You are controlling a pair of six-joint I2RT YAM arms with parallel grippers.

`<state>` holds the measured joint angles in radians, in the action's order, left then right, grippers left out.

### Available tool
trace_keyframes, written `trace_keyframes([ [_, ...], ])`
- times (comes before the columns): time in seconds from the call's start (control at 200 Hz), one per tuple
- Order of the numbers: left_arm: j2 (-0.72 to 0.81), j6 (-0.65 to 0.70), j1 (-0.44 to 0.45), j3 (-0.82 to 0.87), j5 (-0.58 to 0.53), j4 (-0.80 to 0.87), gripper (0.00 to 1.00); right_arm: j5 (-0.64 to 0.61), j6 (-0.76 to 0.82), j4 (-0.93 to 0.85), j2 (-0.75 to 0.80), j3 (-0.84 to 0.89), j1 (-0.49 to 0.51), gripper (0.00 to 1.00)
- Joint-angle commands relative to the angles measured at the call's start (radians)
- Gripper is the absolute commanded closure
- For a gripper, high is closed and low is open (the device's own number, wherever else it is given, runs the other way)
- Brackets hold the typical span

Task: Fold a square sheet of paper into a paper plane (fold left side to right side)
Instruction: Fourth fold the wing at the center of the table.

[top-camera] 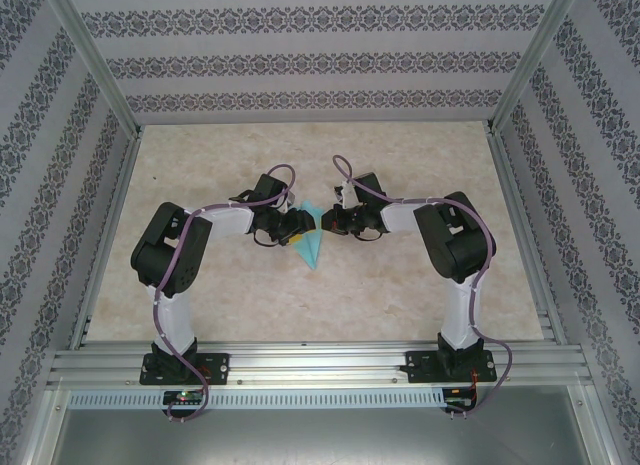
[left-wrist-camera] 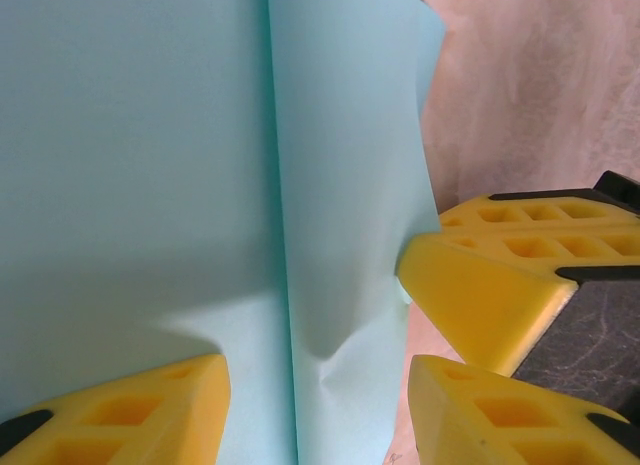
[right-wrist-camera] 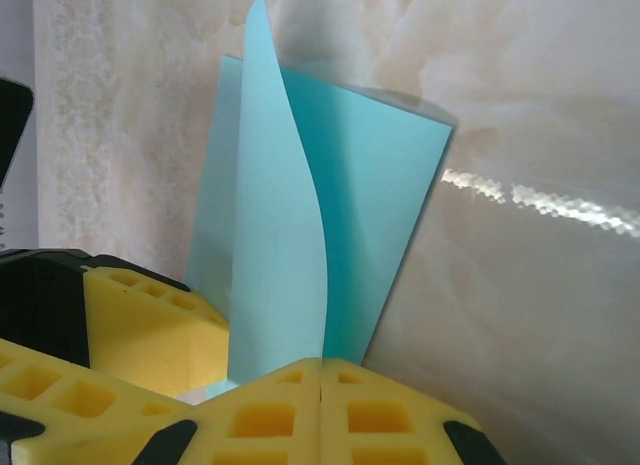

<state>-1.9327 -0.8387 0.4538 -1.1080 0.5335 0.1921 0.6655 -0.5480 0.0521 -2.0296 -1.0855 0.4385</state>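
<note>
- Top external view: the sheet of paper [top-camera: 312, 243] lies on the table [top-camera: 400, 305], narrowed to a point, with its long axis running up and down the picture. The left hand [top-camera: 290, 230] touches its left side and the right hand [top-camera: 335, 223] is at its right side.
- Left wrist view: the left hand's fingers [left-wrist-camera: 130, 415] are spread apart, straddling the paper's crease [left-wrist-camera: 283, 235] and gripping nothing.
- Right wrist view: the right hand is pressed together, apparently pinching the lower edge of a flap [right-wrist-camera: 275, 235] that stands up from the paper.
- Judgement: the fold goes left over right across the crease. The right hand is pinching the flap to be lifted, so it is better placed, and the left hand is open and holds nothing.
</note>
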Motion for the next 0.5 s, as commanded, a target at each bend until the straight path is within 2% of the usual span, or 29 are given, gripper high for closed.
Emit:
trace_keyframes([
  [0.0,-0.044,0.025,-0.003,0.025,-0.056,0.027,0.47,-0.017,0.027,-0.004,-0.024,-0.030,0.018,0.95],
  [0.495,-0.045,0.030,-0.003,0.021,-0.053,0.031,0.48,-0.051,0.054,-0.061,-0.043,-0.064,0.026,0.94],
])
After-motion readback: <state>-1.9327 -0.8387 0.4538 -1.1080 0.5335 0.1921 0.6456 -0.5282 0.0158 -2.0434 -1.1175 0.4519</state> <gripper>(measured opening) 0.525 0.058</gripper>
